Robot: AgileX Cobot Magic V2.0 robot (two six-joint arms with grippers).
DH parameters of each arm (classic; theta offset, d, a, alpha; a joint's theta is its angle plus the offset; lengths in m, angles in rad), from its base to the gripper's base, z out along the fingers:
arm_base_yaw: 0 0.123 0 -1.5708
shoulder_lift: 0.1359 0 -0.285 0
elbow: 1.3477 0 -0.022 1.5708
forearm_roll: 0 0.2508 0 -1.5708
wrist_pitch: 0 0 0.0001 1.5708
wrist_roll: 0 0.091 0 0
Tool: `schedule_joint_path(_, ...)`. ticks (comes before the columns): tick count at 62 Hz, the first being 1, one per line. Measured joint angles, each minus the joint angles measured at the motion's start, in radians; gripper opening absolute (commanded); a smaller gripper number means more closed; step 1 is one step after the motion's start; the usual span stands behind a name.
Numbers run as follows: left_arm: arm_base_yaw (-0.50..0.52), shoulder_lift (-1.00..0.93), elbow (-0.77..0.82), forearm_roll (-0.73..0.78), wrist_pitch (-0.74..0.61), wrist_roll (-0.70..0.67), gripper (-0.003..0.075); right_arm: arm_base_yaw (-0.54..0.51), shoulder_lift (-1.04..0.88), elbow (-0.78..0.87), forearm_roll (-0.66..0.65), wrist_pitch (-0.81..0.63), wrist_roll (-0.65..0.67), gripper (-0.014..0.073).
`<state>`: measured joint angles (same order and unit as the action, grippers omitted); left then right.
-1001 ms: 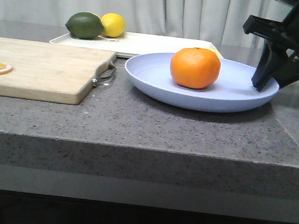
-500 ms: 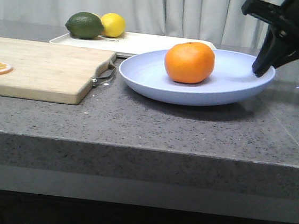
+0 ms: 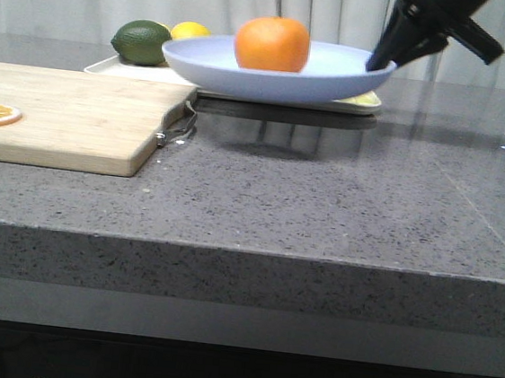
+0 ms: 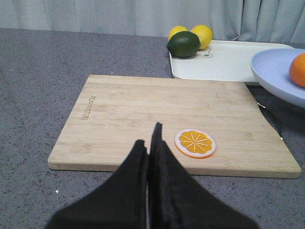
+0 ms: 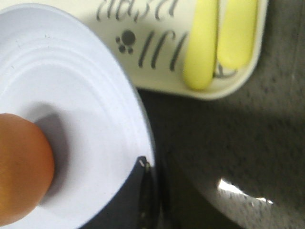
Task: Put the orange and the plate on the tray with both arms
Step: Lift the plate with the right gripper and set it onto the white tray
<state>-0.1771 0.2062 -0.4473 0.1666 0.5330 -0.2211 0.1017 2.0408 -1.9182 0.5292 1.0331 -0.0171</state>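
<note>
Nearest the robot, the left gripper [image 4: 151,143] hangs idle over the bench [image 3: 322,214], its jaws pressed together on nothing, just short of the wooden cutting board [image 3: 70,116] and the orange slice [image 4: 195,143] lying on it. It poses no risk unless it swings toward the load.

Beyond the board, the plate [image 3: 273,78] is in the air, off the bench, carried by the right gripper [image 3: 380,63] with its jaws clamped on the rim at one edge only. The orange [image 3: 271,43] sits loose in the dish, off toward the side away from the grip. That is the weak point: a single-edge pinch on a wide plate can let it sag or slip, and any tilt would likely send the round fruit rolling over the low rim.

Farthest back lies the tray [image 3: 112,67], already crowded at its corners: a lime [image 3: 141,41] and lemons [image 4: 199,35] at one end, yellow pieces [image 5: 219,38] at the other. Lowering the plate carelessly could strike them or leave it perched on the tray's raised edge.
</note>
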Motion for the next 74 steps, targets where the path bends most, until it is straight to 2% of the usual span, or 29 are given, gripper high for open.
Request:
schedule_joint_path(19, 0.000, 0.000, 0.000, 0.000, 0.000, 0.000, -0.0018, 0.000, 0.257, -0.450, 0.008, 0.062, 0.119, -0.0021)
schedule_joint_path(33, 0.000, 0.000, 0.000, 0.000, 0.000, 0.000, -0.0018, 0.000, 0.416, -0.663, 0.010, 0.053, 0.213, -0.0021)
schedule_joint_path(59, 0.000, 0.000, 0.000, 0.000, 0.000, 0.000, -0.0018, 0.024, 0.487, -0.707, 0.012, -0.127, 0.246, -0.0021)
schedule_joint_path(74, 0.000, 0.000, 0.000, 0.000, 0.000, 0.000, -0.0018, 0.043, 0.508, -0.707, 0.019, -0.175, 0.246, -0.0021)
